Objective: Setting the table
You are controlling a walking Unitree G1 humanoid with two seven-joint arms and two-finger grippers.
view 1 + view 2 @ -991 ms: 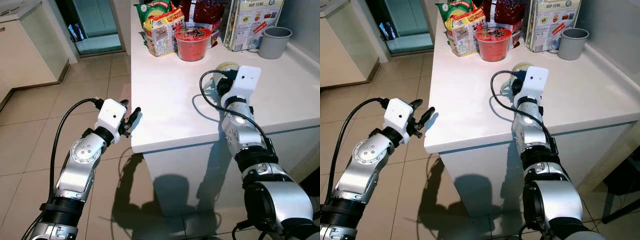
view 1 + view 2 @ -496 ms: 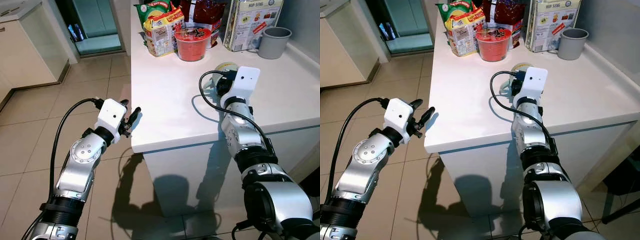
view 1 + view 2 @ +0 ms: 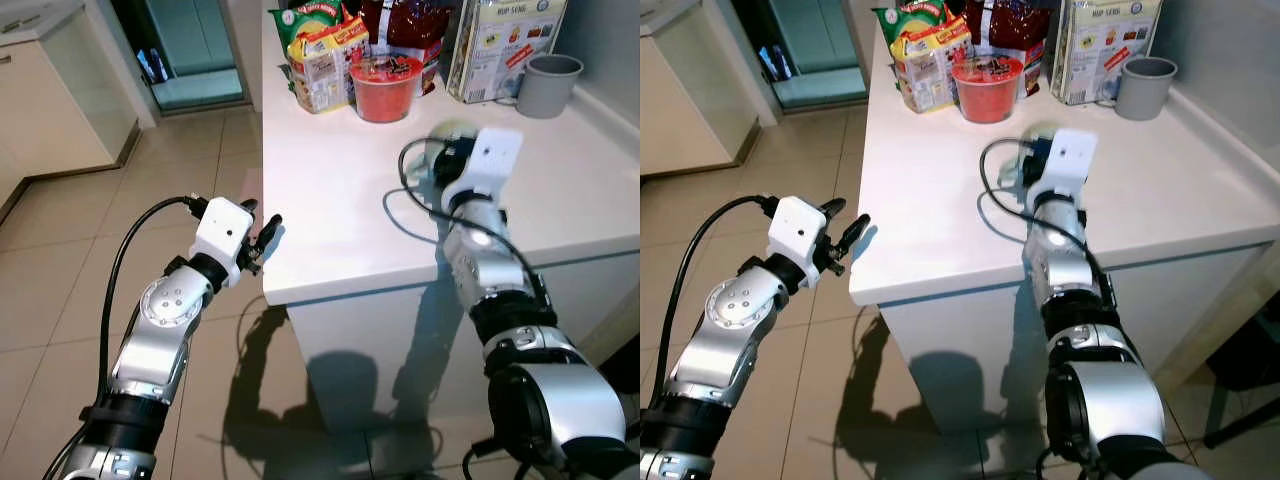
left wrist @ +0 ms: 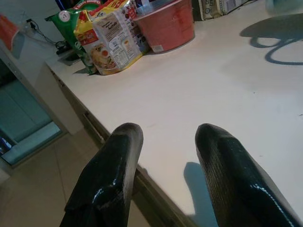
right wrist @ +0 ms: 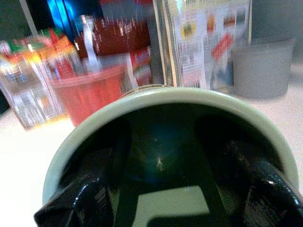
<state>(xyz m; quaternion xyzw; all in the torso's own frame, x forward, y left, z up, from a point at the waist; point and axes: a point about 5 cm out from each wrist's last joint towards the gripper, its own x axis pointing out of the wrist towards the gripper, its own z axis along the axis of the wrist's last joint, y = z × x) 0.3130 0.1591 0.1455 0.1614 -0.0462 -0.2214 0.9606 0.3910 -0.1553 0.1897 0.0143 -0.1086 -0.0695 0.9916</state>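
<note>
Green cup [image 5: 161, 142] clasped in the right end effector [image 5: 165, 189] (both fingers inside its rim) above the white counter [image 3: 340, 200].

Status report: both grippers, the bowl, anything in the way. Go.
Left gripper open, idle at table edge. Right gripper fingers inside green bowl, grip unclear. Ahead: red tub, snack packs, grey cup.

- Your broad white counter [image 3: 340, 200] lies bare across its near half, so a gripper can pass freely there.
- At 12 o'clock, snack packets [image 3: 322, 50], a red bowl [image 3: 384, 86] and a tall box [image 3: 503, 45] wall off the back edge.
- At 1 o'clock, a grey cup [image 3: 548, 84] stands, seemingly just beside the box.
</note>
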